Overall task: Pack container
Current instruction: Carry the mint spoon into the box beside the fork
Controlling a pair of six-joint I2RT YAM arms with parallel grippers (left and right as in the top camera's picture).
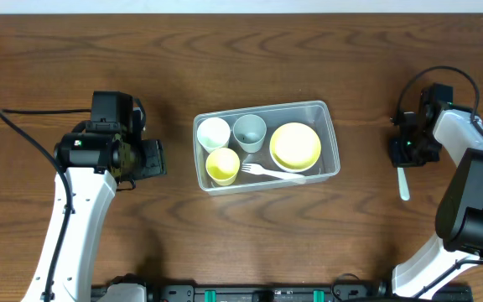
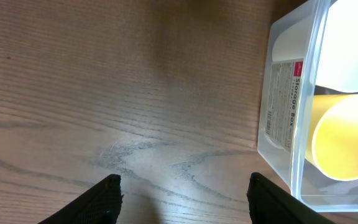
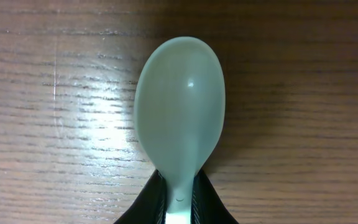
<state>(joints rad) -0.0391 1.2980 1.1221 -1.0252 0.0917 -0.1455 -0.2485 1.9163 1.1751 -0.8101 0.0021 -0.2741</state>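
The clear container (image 1: 332,134) sits mid-table. Inside are a white cup (image 1: 213,132), a grey-green cup (image 1: 249,131), a yellow cup (image 1: 222,164), a yellow bowl (image 1: 295,145) and a white fork (image 1: 267,172). Its labelled wall (image 2: 283,106) fills the right of the left wrist view. My left gripper (image 1: 154,158) (image 2: 183,194) is open over bare wood, left of the container. Far right, my right gripper (image 1: 406,151) (image 3: 179,198) is shut on the neck of a pale green spoon (image 3: 179,106), whose handle (image 1: 403,184) sticks out toward the front edge.
The tabletop is dark wood. Black cables trail from both arms, at the far left (image 1: 23,126) and above the right wrist (image 1: 443,77). The arm bases stand along the front edge (image 1: 267,294).
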